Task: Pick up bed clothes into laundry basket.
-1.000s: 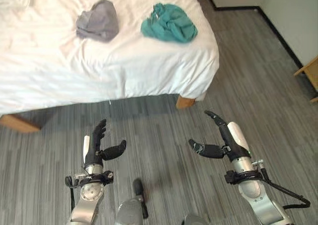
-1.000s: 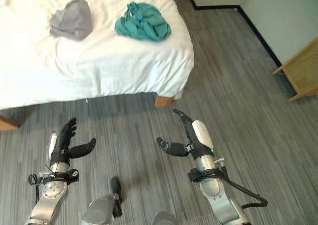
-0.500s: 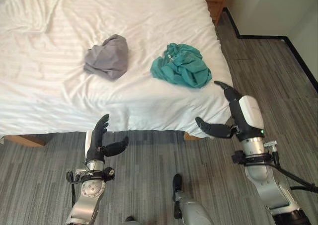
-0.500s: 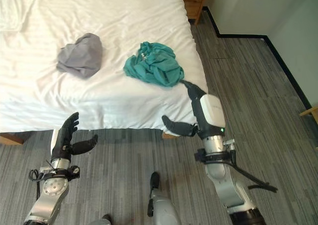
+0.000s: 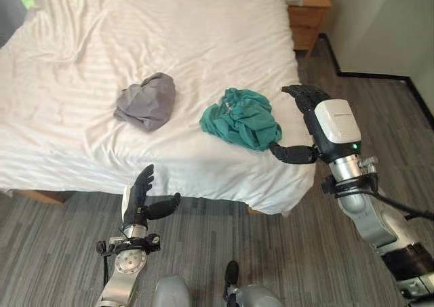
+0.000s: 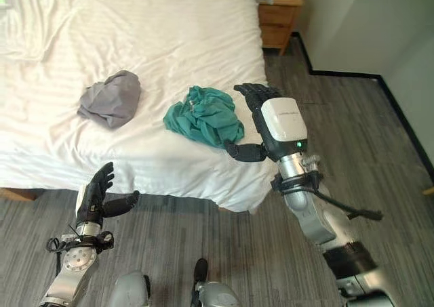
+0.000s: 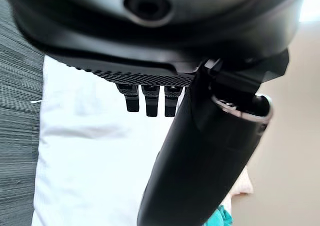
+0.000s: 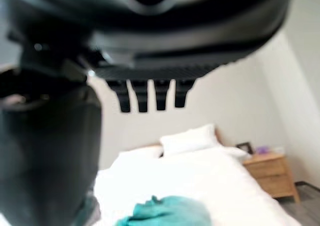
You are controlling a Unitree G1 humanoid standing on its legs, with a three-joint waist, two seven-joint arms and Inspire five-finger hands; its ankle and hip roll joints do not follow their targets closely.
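Task status: not started as far as collection goes. Both garments lie on the bed (image 5: 81, 117), and neither hand holds anything.

Garment positions: the teal garment (image 5: 241, 118) lies crumpled near the bed's right near corner. The grey garment (image 5: 146, 100) lies bunched to its left, well apart from it, toward the middle of the mattress. No laundry basket can be located from these views.

Right hand (image 5: 324, 127): raised over the bed's right edge, just beside the teal garment on its right. Fingers extended and spread, thumb held out toward the cloth; no contact with the fabric is evident. The right wrist view confirms straight fingers with the teal garment lying beyond them.

Left hand (image 5: 140, 200): low, in front of the bed's near edge, over the floor (image 5: 54, 253). Fingers straight and relaxed, thumb out, empty.

Remaining work, as judged: grasp the teal garment, transfer it to the basket, then repeat for the grey garment. The whole task remains.
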